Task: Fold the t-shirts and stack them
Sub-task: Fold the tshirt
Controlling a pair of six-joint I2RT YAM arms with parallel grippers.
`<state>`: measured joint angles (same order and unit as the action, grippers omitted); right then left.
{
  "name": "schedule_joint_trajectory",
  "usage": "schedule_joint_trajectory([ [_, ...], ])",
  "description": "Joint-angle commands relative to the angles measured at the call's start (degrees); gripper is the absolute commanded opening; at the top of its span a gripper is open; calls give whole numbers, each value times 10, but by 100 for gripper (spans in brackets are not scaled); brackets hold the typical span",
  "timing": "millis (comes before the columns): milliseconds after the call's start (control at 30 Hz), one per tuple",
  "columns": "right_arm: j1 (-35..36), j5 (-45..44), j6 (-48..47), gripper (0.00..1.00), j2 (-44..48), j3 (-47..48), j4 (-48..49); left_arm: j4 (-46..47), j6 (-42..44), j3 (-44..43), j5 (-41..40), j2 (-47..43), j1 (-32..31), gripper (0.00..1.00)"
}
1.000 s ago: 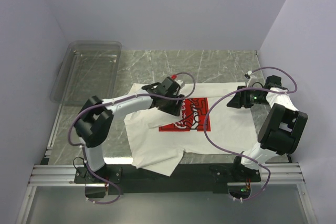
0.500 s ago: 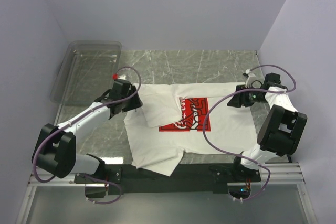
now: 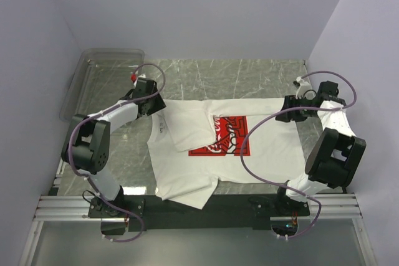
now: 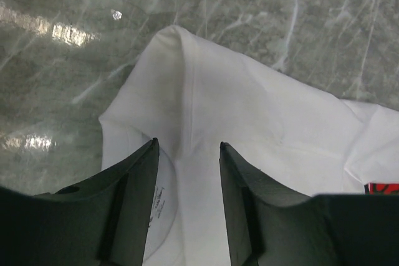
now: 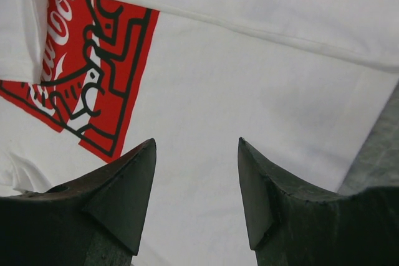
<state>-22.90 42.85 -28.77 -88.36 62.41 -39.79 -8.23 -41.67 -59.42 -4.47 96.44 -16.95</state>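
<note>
A white t-shirt (image 3: 262, 147) lies spread on the marble table, its red print (image 3: 232, 135) facing up. A white flap (image 3: 190, 126) is folded over the print's left part. My left gripper (image 3: 159, 111) is at the shirt's far left corner. In the left wrist view, the left gripper (image 4: 188, 144) is open, its jaws straddling a soft ridge of the t-shirt (image 4: 249, 116) beside the collar label (image 4: 161, 200). My right gripper (image 3: 285, 114) hovers at the shirt's far right edge. In the right wrist view, the right gripper (image 5: 196, 141) stands open over plain white cloth, the print (image 5: 93, 73) to its left.
A clear plastic bin (image 3: 103, 82) stands at the far left of the table (image 3: 249, 79). The shirt's near left corner (image 3: 193, 194) reaches the table's front edge by the arm bases. Purple cables loop over both arms.
My left arm swung from over the print back to the shirt's far left corner, leaving the flap folded on the chest, and its jaws have narrowed. The right gripper shifted slightly away.
</note>
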Motion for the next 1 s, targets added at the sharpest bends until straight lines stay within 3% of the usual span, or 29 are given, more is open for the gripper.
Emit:
schedule_joint_trajectory([
  [0,-8,-36,26,62,-1,46,20,27,-1,-46,-20,22,12,49],
  [200,-7,-30,81,59,-30,65,52,17,-1,-97,-17,90,17,45],
  [667,-6,-33,72,57,-28,50,51,-48,-3,-148,-74,181,26,35],
  [767,-6,-34,67,57,-22,48,46,-49,2,-154,-69,177,27,38],
  [967,-2,-28,16,59,1,50,6,-35,20,-160,-35,107,21,53],
])
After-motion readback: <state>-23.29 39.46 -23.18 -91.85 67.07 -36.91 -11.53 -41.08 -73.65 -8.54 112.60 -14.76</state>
